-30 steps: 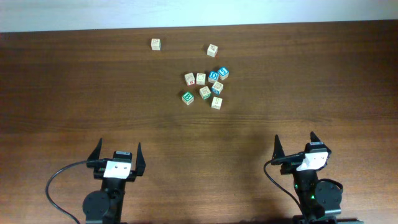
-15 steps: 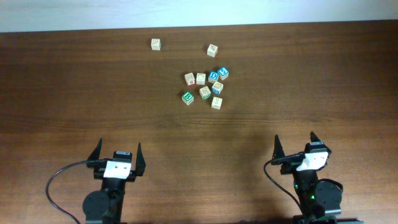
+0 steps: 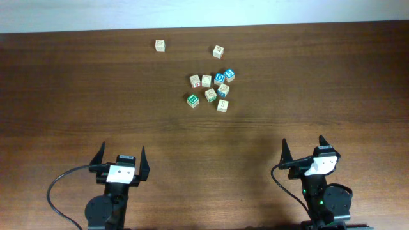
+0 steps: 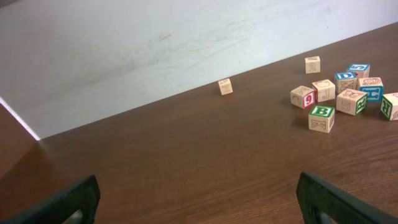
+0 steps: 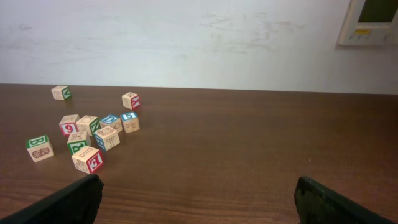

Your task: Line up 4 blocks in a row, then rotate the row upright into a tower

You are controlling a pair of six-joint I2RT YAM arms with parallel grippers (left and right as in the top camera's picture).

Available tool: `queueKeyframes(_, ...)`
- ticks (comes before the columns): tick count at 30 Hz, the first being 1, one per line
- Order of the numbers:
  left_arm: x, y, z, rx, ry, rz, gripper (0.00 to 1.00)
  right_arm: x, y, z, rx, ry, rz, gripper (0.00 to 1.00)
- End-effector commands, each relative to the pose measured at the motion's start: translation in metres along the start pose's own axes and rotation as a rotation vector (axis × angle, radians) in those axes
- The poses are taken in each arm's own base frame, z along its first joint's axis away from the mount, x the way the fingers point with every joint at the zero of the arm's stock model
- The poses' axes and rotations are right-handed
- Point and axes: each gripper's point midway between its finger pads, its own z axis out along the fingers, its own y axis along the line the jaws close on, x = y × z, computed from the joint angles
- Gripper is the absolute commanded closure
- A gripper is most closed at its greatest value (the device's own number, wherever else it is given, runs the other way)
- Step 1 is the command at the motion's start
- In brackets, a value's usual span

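Several small wooden alphabet blocks lie clustered at the table's middle back. The green-and-white "B" block is nearest my left side. A pale block with a red side lies at the cluster's front right. Behind them stand a pale block with a red "9" side and more pale ones. My left gripper and right gripper sit at the front edge, both open, nothing between their fingers, far from the blocks.
Two blue-faced cubes sit at the cluster's back right. Two stray pale cubes lie near the far edge. A white wall runs behind the table, with a wall unit at the right.
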Motion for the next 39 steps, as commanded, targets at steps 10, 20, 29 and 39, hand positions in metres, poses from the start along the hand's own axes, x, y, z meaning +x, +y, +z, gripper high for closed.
queueKeyframes(10, 0.002, 0.0, 0.0, -0.004, -0.001, 0.016, 0.01, 0.002, -0.007, 0.0, 0.038, 0.004, 0.0, 0.02)
queueKeyframes(20, 0.002, 0.001, 0.0, -0.01, 0.001, 0.016, 0.01, 0.002, -0.007, 0.0, 0.038, 0.004, 0.0, 0.02)
queueKeyframes(29, -0.001, -0.005, 0.0, 0.024, -0.014, 0.016, 0.01, 0.003, -0.006, 0.0, 0.034, 0.006, 0.0, 0.02)
queueKeyframes(39, -0.009, -0.003, 0.0, 0.017, -0.049, 0.016, 0.01, 0.004, -0.006, 0.0, 0.034, 0.009, 0.0, 0.02)
